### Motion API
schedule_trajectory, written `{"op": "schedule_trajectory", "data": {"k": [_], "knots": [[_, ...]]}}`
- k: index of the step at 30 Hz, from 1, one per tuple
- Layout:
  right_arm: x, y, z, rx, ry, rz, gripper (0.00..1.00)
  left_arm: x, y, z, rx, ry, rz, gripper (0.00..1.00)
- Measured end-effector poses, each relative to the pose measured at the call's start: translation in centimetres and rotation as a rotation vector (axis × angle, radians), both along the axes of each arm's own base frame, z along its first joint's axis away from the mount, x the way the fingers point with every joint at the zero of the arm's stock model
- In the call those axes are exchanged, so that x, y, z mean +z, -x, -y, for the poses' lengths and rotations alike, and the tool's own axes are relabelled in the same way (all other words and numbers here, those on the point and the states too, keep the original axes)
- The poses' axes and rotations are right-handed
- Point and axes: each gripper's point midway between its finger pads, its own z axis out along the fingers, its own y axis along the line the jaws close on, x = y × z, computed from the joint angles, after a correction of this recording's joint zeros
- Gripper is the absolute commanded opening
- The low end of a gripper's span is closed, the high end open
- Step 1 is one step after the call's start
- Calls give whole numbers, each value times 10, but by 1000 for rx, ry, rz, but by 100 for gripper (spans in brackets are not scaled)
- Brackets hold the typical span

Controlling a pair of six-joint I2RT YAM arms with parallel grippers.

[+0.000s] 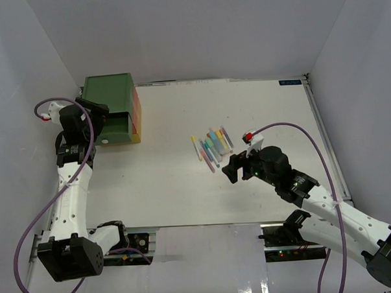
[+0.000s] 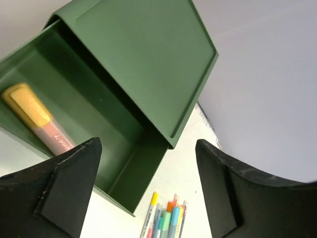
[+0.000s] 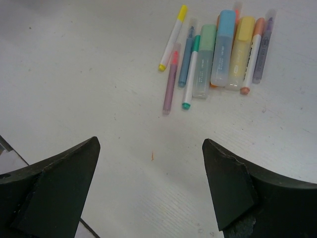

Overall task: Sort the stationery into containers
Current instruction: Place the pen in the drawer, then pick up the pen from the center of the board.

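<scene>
Stationery (image 1: 212,148) sits bunched mid-frame, handy for your right gripper (image 3: 148,148), jaws spread and empty. Left gripper (image 2: 148,148) hangs open-jawed over the pulled-out green drawer (image 1: 117,129), upper left, highlighter (image 2: 34,116) lying inside.

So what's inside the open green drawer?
One marker, yellow cap and pinkish body, lies in the drawer. The drawer's back end is under the green casing, so anything there is hidden.

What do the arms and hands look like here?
The left arm and right arm have white links, black joints, and a purple cable each. The left hand and right hand are black with broad wedge fingers.
</scene>
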Motion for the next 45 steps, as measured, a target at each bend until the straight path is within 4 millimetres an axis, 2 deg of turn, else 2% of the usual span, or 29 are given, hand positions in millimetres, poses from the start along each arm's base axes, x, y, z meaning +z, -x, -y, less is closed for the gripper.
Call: {"op": "schedule_trajectory", "data": {"k": [3, 7, 11, 17, 19, 23, 27, 34, 45], "knots": [[-8, -4, 5, -23, 39, -8, 92, 8, 0, 4, -53, -47, 2, 98], [-14, -14, 11, -60, 106, -19, 94, 21, 1, 22, -209, -125, 19, 98], [-20, -32, 12, -97, 183, -59, 100, 15, 9, 43, -381, -189, 8, 98], [-36, -62, 3, -103, 281, -118, 90, -2, 46, 67, -557, -256, 16, 98], [-43, -72, -2, -93, 303, -151, 82, -2, 62, 74, -605, -282, 47, 98], [-55, -96, -12, -90, 339, -198, 80, -9, 93, 88, -667, -326, 96, 98], [-70, -117, -20, -92, 371, -239, 77, -20, 114, 95, -700, -359, 97, 98], [-96, -139, -32, -93, 412, -294, 69, -29, 125, 101, -725, -378, 70, 98], [-123, -146, -33, -100, 463, -341, 59, -28, 127, 104, -732, -380, 74, 98]]}}
